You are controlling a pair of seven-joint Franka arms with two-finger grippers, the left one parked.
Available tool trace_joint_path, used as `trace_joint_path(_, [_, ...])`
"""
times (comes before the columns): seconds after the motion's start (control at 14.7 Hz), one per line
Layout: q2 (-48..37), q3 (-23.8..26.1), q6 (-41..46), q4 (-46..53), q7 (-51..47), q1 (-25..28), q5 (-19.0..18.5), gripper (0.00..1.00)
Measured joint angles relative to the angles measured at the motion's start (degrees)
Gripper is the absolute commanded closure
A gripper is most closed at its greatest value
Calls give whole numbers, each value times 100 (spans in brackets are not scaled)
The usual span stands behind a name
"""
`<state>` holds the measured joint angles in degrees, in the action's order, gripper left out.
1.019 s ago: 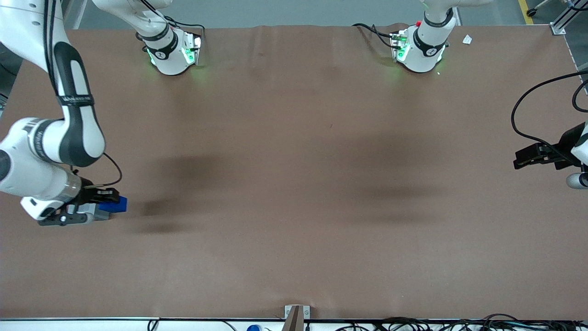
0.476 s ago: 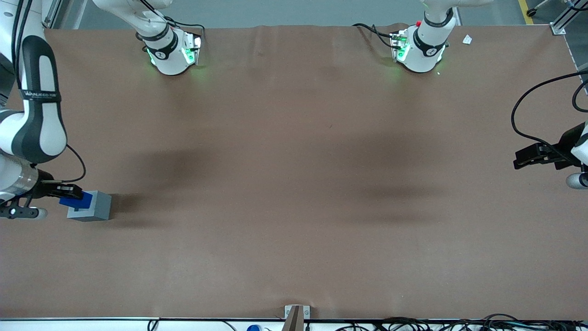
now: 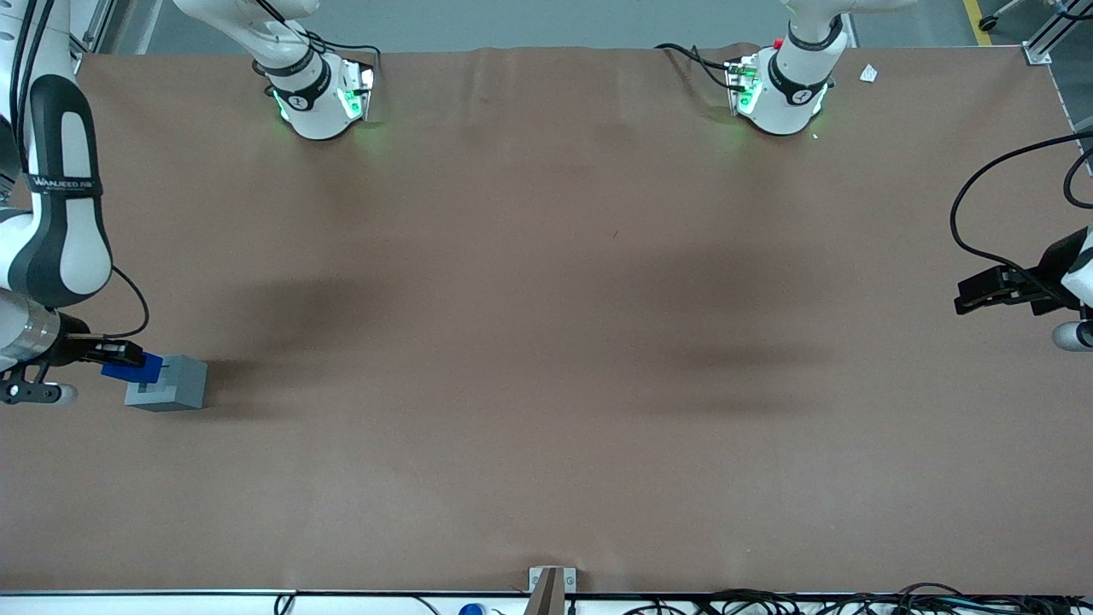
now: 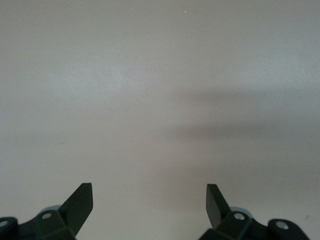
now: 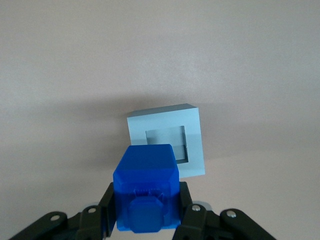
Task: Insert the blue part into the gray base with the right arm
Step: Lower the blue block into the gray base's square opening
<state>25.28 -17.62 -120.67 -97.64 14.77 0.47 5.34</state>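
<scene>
The gray base (image 3: 167,383) sits on the brown table at the working arm's end, its square recess facing up; it also shows in the right wrist view (image 5: 167,140). My right gripper (image 3: 119,360) is shut on the blue part (image 3: 132,368), holding it in the air beside the base's edge, slightly toward the table's end from the recess. In the right wrist view the blue part (image 5: 146,187) sits between the black fingers (image 5: 106,210) and covers one corner of the base. The recess (image 5: 167,142) is open and empty.
The brown table cover (image 3: 546,342) stretches wide toward the parked arm's end. Two arm bases (image 3: 320,94) stand at the table's back edge. Cables (image 3: 768,602) lie along the front edge.
My right gripper carried the blue part from over the base's parked-arm side across it toward the table's end, uncovering the base; in the last half second it shifted slightly further.
</scene>
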Motion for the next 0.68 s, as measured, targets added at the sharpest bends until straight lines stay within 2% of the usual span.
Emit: trace_joint_path(0.68, [219, -4, -264, 0, 182, -59, 0, 95])
